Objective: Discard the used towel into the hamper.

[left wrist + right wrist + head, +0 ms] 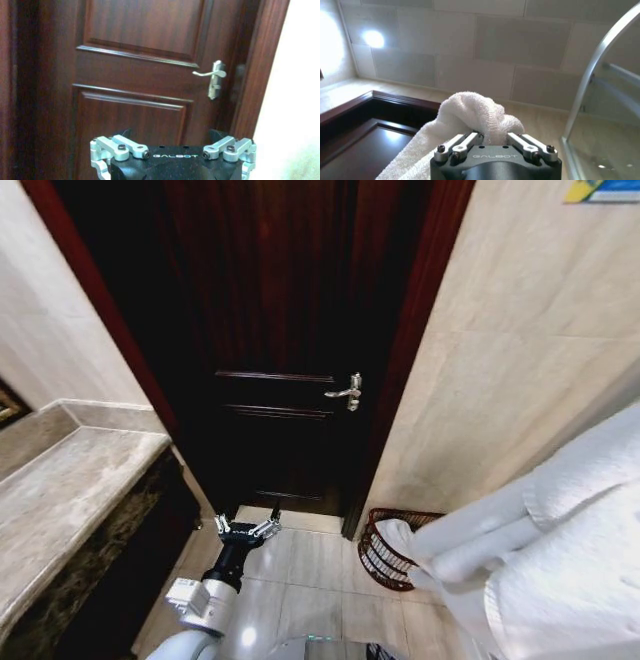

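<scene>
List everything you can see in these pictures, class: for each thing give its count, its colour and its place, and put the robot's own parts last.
Towel: one, white, bunched in the right gripper; in the head view it hangs at lower right over the hamper's rim.
Hamper: one, dark reddish-brown open weave, on the floor by the right wall.
Door: one, dark brown wood, straight ahead, shut.
Door handle: one, silver lever, on the door's right side.
Counter: one, beige stone, along the left.
Floor tiles: light beige, before the door.
Left gripper: one, silver and black, open, low before the door.
Right gripper: one, silver and black, shut on the towel.
</scene>
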You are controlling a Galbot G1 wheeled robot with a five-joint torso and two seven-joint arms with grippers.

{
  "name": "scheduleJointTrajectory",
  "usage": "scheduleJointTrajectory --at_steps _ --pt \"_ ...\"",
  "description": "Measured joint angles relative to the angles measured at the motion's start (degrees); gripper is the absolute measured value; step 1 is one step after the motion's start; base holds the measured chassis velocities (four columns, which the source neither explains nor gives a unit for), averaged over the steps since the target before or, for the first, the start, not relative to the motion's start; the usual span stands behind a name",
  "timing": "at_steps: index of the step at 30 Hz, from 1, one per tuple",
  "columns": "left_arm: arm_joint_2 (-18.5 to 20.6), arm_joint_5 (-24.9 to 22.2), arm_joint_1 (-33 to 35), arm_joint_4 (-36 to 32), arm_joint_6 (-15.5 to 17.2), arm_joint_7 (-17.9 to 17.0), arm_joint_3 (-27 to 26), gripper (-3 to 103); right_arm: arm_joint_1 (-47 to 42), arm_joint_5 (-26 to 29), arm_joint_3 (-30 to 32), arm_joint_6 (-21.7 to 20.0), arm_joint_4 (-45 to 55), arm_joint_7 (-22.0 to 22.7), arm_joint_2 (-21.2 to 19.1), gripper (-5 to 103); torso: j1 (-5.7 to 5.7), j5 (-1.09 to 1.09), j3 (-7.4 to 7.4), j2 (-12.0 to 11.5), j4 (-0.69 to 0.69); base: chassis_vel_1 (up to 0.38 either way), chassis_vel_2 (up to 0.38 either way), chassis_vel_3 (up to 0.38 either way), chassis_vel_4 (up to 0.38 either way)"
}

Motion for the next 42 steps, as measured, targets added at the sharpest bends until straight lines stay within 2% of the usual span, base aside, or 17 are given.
scheduleJointTrajectory --at_steps 14,26,30,31,35,39,42 --pt "0.0 0.0 0.0 0.0 0.0 0.0 0.0 100 1.6 -2.7 -3.6 0.0 -0.8 0.0 -0.2 13 0.0 -0.01 0.0 0.0 0.03 -0.006 -0.011 -0.013 -0.013" --pt "0.0 0.0 0.0 0.0 0.0 0.0 0.0 100 4.8 -6.3 -11.0 0.3 -3.3 -0.1 -1.4 13 0.0 0.0 0.0 0.0 0.02 0.0 0.0 0.0 0.0" --pt "0.0 0.0 0.0 0.0 0.0 0.0 0.0 100 7.9 -7.0 -17.6 0.0 -4.7 1.2 -1.8 13 0.0 0.0 0.0 0.0 0.02 0.0 0.0 0.0 0.0" --pt "0.0 0.0 0.0 0.0 0.0 0.0 0.0 100 7.9 -7.0 -17.6 0.0 -4.7 1.2 -1.8 13 0.0 0.0 0.0 0.0 0.02 0.0 0.0 0.0 0.0" --pt "0.0 0.0 0.0 0.0 0.0 0.0 0.0 100 13.4 -9.1 -26.1 0.0 -7.6 2.3 -2.4 13 0.01 0.0 0.01 0.0 0.03 0.0 0.0 0.0 0.0" --pt "0.0 0.0 0.0 0.0 0.0 0.0 0.0 100 16.3 -9.2 -30.2 0.5 -9.6 2.2 -2.9 13 0.01 -0.01 0.01 0.0 0.02 0.0 0.0 0.0 0.0" --pt "0.0 0.0 0.0 0.0 0.0 0.0 0.0 100 21.7 -9.8 -38.1 1.8 -14.1 2.1 -3.3 13 0.01 0.01 0.01 0.0 0.03 0.0 0.0 0.0 0.0"
